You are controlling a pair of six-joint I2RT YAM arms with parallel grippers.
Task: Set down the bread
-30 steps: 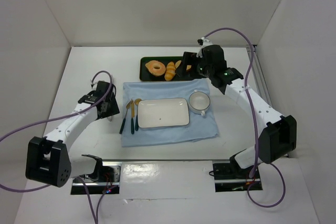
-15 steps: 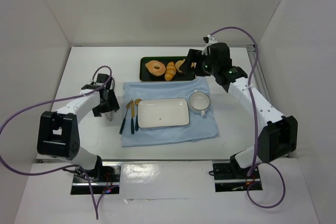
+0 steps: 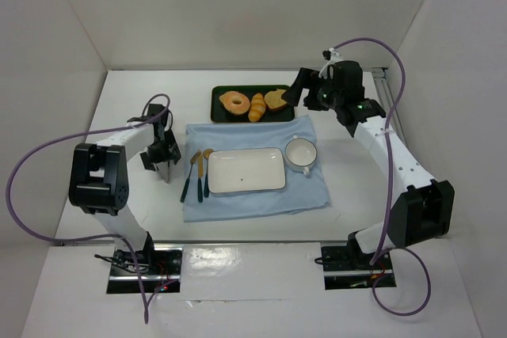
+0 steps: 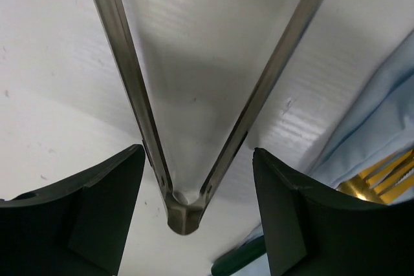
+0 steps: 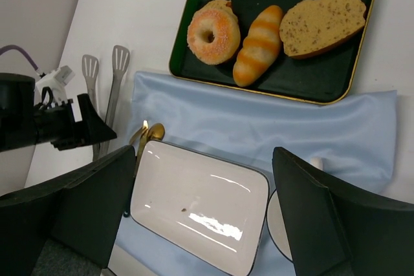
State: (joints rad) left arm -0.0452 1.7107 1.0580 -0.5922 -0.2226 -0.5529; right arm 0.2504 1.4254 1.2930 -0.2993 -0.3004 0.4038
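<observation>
1. Two claws, both spread wide and empty.
2. Leftmost in the green tray (image 5: 330, 72) sits the bread (image 3: 234, 103).
3. Somewhat nearer, the right claw (image 3: 296, 94) hovers off that tray's right end, while the left claw (image 4: 197, 153) straddles tongs (image 4: 129, 75) on the counter (image 3: 127, 93).

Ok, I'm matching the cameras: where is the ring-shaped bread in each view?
Top external: the bread sits at the left end of the dark tray, upper middle.
Left wrist: not in it.
Right wrist: the bread top centre, same tray end.
Shared: the blue cloth.
</observation>
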